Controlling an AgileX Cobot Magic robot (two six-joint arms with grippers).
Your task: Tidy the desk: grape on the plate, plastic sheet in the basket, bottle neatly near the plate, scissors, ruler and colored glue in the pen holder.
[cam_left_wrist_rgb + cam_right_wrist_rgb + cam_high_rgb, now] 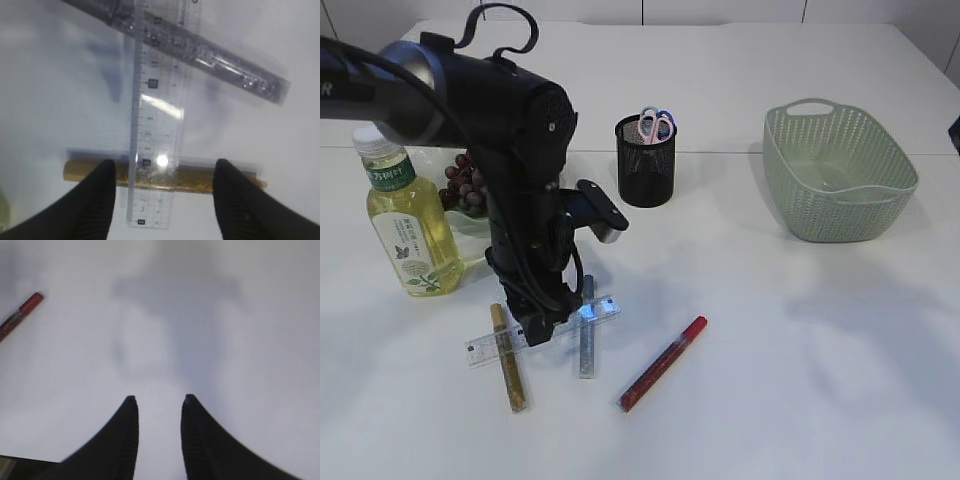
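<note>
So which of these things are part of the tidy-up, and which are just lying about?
Job: ruler, gold glue, silver glue, red glue, scissors, pen holder, bottle, grapes, basket, left gripper.
Lying about: nothing.
</note>
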